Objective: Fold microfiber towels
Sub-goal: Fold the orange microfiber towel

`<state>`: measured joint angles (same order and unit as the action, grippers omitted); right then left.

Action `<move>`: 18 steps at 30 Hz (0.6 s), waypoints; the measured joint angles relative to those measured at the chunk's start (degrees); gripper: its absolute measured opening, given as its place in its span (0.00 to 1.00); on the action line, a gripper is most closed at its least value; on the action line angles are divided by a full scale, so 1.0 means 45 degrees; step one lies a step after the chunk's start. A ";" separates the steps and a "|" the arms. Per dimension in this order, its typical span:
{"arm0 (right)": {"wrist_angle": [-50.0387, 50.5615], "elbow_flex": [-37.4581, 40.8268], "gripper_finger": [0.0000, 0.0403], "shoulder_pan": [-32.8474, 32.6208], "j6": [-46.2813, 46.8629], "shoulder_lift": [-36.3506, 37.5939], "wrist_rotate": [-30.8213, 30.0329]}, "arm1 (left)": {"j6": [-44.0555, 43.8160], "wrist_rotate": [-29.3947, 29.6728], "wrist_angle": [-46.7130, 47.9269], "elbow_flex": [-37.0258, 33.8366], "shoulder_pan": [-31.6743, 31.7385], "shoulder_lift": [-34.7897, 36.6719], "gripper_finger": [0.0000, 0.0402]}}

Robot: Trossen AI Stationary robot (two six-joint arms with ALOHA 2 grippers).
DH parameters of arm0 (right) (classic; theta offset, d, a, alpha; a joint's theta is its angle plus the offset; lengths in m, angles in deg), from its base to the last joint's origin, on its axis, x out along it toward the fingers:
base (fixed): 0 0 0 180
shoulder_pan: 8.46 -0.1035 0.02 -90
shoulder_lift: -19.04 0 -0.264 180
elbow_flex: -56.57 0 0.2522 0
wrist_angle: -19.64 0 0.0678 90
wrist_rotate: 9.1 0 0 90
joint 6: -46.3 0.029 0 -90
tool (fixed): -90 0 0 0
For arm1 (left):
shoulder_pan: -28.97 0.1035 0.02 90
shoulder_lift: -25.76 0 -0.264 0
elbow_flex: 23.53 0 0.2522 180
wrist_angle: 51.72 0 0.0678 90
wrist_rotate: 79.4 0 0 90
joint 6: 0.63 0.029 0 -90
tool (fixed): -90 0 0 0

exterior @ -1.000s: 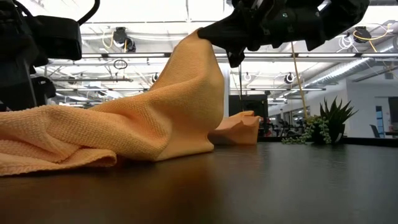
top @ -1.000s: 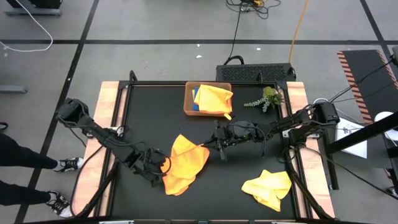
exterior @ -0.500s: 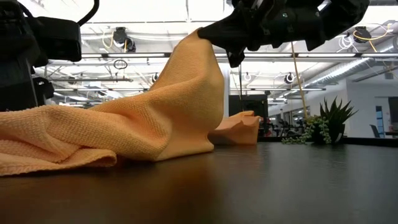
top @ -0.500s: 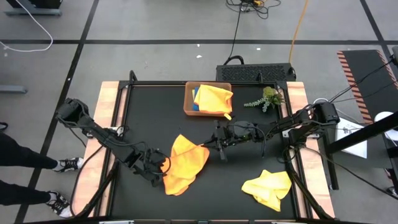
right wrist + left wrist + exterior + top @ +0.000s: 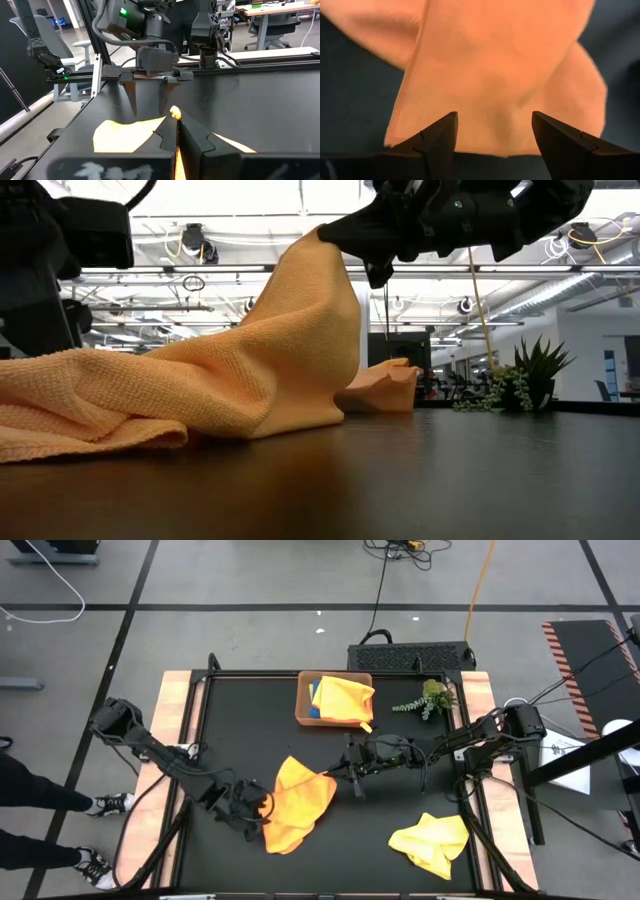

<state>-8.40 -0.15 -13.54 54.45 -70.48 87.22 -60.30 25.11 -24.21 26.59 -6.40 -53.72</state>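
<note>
flat black surface (image 5: 240,730) over grey taped floor. soft orange microfiber towel (image 5: 295,802) lies mid-surface, one corner raised, pinched in the closed right gripper (image 5: 334,778); left gripper (image 5: 262,812) spread wide at its edge.

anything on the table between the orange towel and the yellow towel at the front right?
No. In the high view, only bare black tabletop separates the orange towel from the yellow towel.
</note>
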 joint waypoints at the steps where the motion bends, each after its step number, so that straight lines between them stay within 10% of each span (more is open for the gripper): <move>1: 0.0002 0.0000 0.00 -0.0003 0.0008 0.0000 -0.0002 | 0.0002 0.0144 -0.0119 0.0000 -0.0070 0.0000 0.65; 18: -0.0102 0.0000 0.00 -0.0063 -0.0006 0.0005 0.0004 | -0.0494 0.1211 -0.0085 0.0000 -0.0814 0.0000 0.65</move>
<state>-8.86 -0.15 -13.83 54.42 -70.46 87.24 -62.52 30.55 -24.60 26.59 -10.06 -53.72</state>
